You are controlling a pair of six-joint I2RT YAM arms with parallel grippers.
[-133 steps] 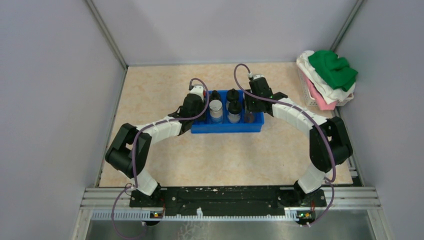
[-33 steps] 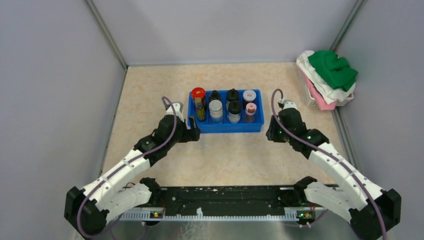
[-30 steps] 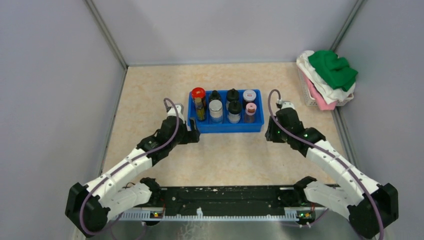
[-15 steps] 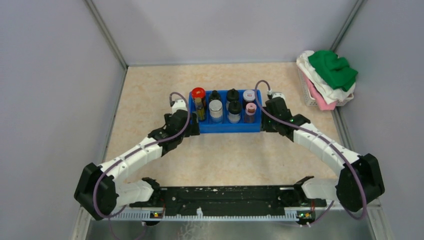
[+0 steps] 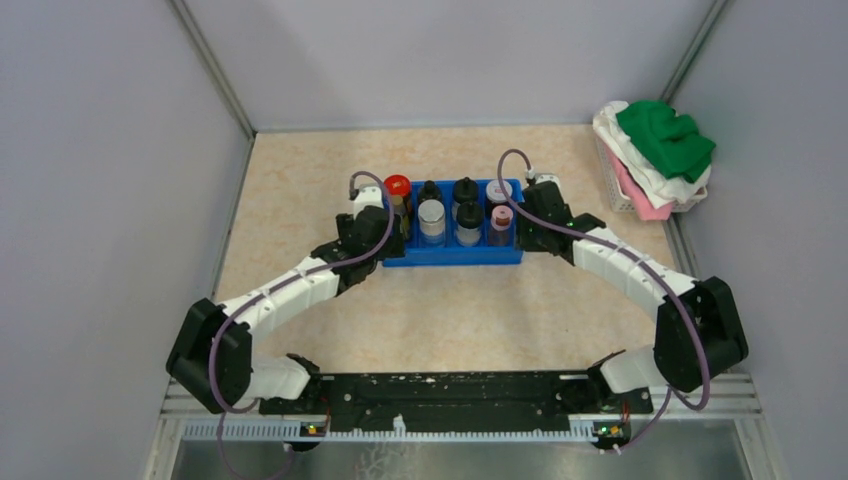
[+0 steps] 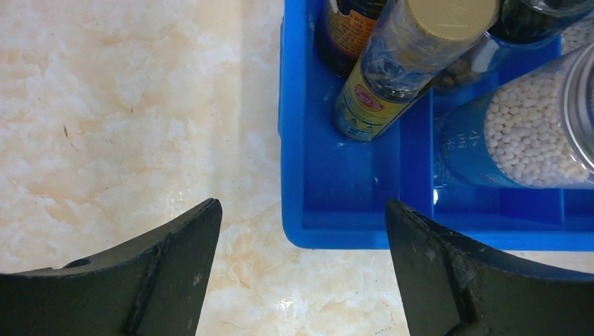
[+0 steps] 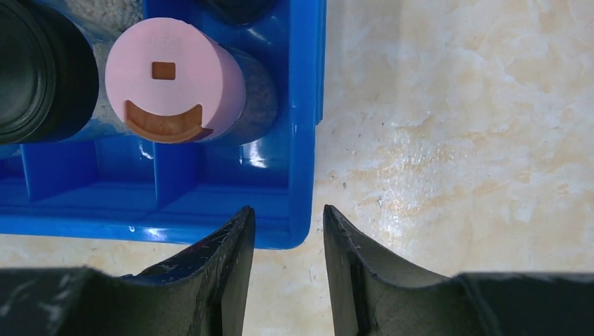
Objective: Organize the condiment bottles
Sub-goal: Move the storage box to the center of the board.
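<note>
Blue tray [image 5: 455, 257]: is being flanked by both grippers, one at each short end, on the table [image 5: 450, 310].
Condiment bottles [image 5: 467, 218]: are being kept upright in two rows inside the blue tray, between the two sets of jaws.
Left gripper [image 6: 301, 210]: its jaws are being held wide, with the tray's near left corner framed between them. Whether either finger is touching the wall cannot be told.
Ahead of the left jaws: a tan-capped bottle [image 6: 420, 42] is being propped at a lean in the end compartment. A dark bottle with an orange label [image 6: 347, 31] is being kept just beyond it. A jar of white beads [image 6: 532, 133] is being housed in the next compartment, ahead of the right-hand finger.
Right gripper [image 7: 286, 213]: its jaws are being held at a narrow gap with the tray's right end wall running between them. A strip of table is being left visible between the outer finger and the wall.
Ahead of the right jaws: a pink-capped bottle [image 7: 175, 77] is being held in the end compartment, ahead of the inner finger. A black cap [image 7: 35, 70] is being shown further inward.
Basket of cloths [image 5: 655, 155]: is being kept well outside the right jaws.
Change: half a second earlier both grippers were being held back at the tray's near corners. Now they are being carried further along its ends. The tray and bottles are being left where they were.
</note>
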